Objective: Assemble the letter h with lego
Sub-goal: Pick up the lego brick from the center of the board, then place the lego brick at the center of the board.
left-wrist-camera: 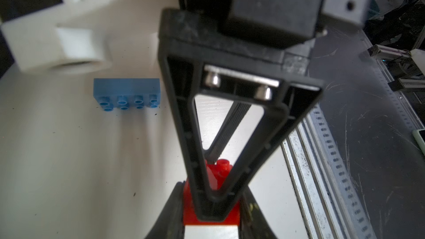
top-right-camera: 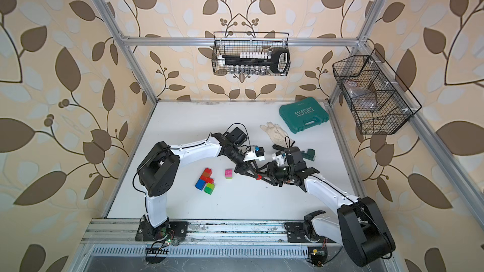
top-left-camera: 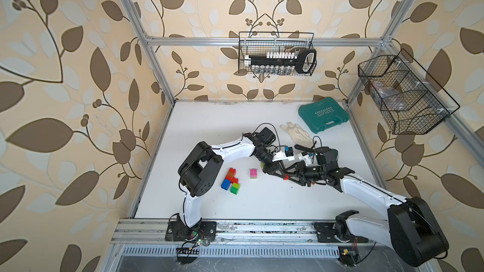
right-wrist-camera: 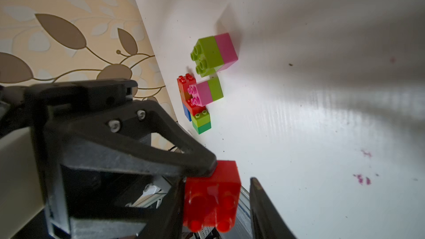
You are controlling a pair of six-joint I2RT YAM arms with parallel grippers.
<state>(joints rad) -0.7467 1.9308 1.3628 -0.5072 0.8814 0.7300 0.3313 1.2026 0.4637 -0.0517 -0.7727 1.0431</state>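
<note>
A white table [top-left-camera: 262, 205] inside a metal frame [top-left-camera: 262, 41], with leaf-patterned wallpaper [top-left-camera: 78, 74] all round and wire baskets [top-left-camera: 277, 53] hung on the far and right walls. My two arms meet just right of the middle, over one red brick [right-wrist-camera: 212, 189] that seems to be held off the surface.

My left gripper [left-wrist-camera: 211, 203] is clamped tight on that brick. My right gripper [right-wrist-camera: 218, 205] stands around it from the opposite side. One finger touches it and the other shows a gap, so that hand has no grip yet. The brick is near-cubic (no long axis to fuss over). Its studs face my right wrist, so they point along the line between my hands.

I judge this a hand-over. The next move turns on where the part-built stack [top-left-camera: 230, 181] lies. That stack of red, orange, blue, green and lime is on the table to the left of the brick and slightly nearer, on my left arm's side.

A pink-and-lime pair [top-left-camera: 253, 173] sits between the stack and my fingers, with a second pair [right-wrist-camera: 215, 52] close by. A long blue brick [left-wrist-camera: 126, 95] lies flat near my right gripper. The teal case [top-left-camera: 323, 113] and white glove [top-left-camera: 296, 133] are far right, well apart.
</note>
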